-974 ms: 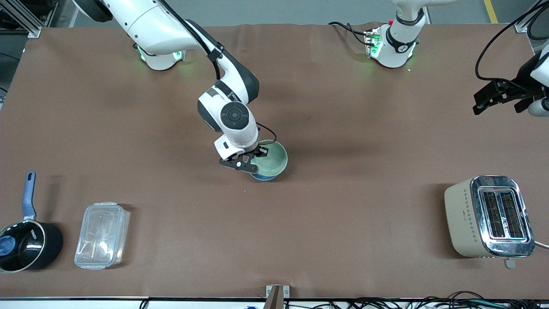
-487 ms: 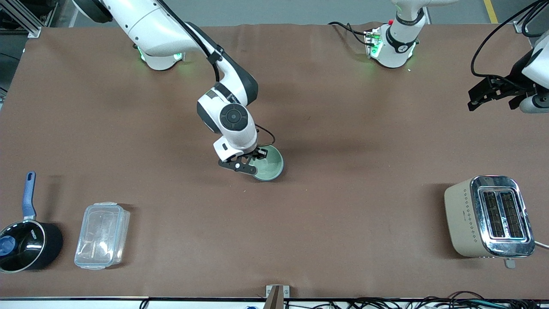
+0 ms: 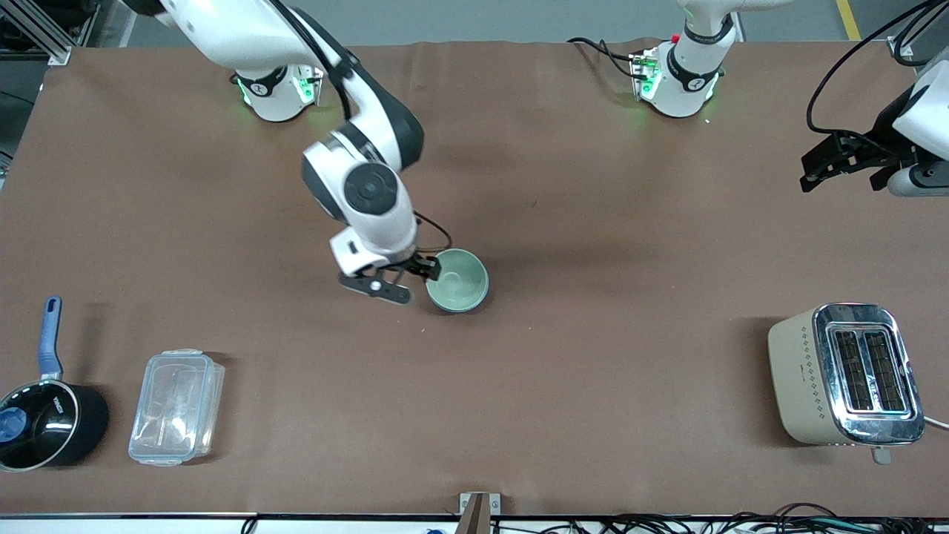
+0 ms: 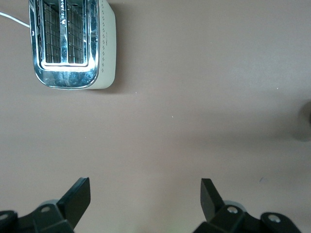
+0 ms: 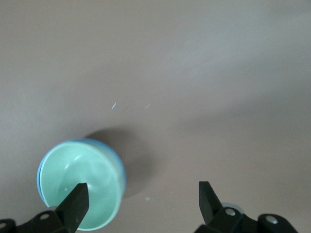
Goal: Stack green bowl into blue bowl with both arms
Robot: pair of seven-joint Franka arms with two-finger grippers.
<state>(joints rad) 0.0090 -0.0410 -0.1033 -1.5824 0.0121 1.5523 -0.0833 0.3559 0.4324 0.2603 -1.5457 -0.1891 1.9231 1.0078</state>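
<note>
Mid-table: green bowl (image 3: 457, 277) upright inside blue bowl (image 5: 118, 167); right hand (image 3: 406, 277) spread, empty.

Right arm stretched from its base toward mid-table, wrist bent down, right gripper (image 3: 404, 278) low, fingers spread wide; left arm waiting, folded up at its own end, left gripper (image 3: 841, 159) aloft, fingers apart

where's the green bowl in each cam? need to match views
Front view: green bowl mid-table, nested in the blue bowl, beside the open right hand.
Left wrist view: not in it; only the toaster shows.
Right wrist view: green bowl at one fingertip.
Shared landmark: the brown table.
</note>
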